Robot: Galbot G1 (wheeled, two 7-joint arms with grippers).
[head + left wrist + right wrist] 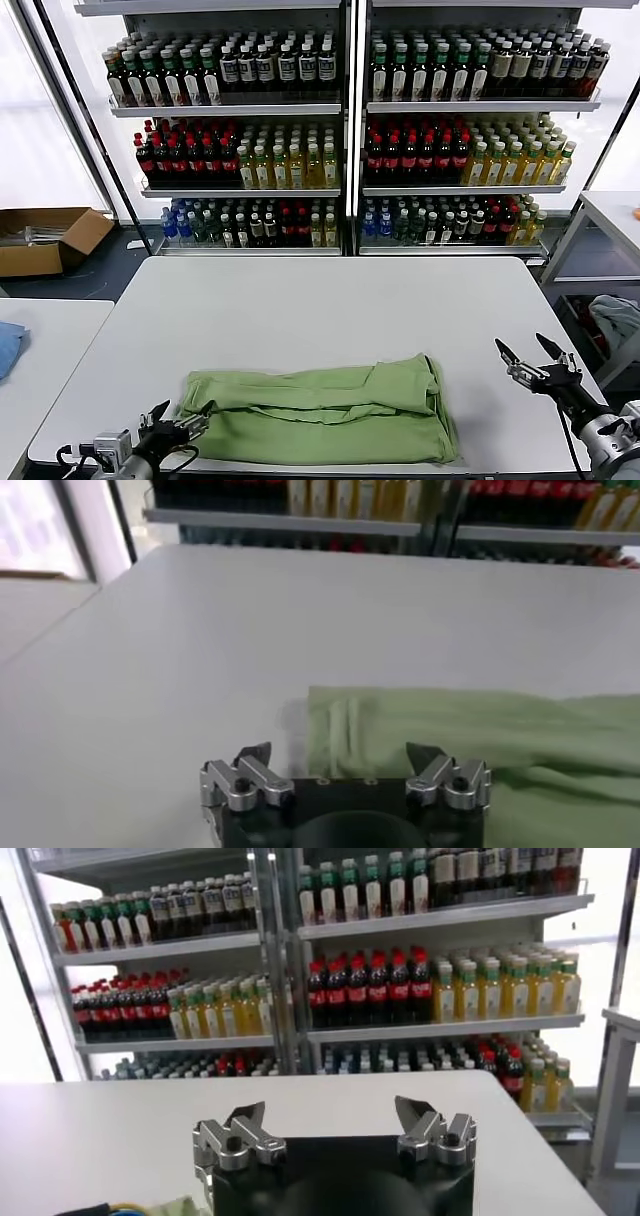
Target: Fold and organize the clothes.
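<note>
From the head view, the light green short-sleeved shirt (325,412) lies folded into a wide, flat bundle near the front edge of the white rectangular table (320,300), stretching across its middle. The left gripper (176,424) sits at the bundle's left end, just off the cloth, fingers spread wide and holding nothing. The right gripper (528,349) hangs over the bare tabletop by the right edge, apart from the shirt, its jaws also spread wide and empty.

The left wrist view brings what the head camera cannot: up close, the shirt (470,740) shows a stitched, doubled edge at its end, lying flat on the table (250,620) just beyond the left gripper (345,752), whose fingertips (255,753) stand on either side of that end without touching it.

The right wrist view looks away from all but a sliver of the cloth. Past the right gripper (330,1113) it shows mostly bare tabletop (120,1138) and the tall metal shelves of bottled drinks (400,978), red-capped, green and yellow rows plain to see.

Only the head view takes in the brown cardboard box (45,238) on the floor to the left and a scrap of blue cloth (8,345) on a neighbouring table.
</note>
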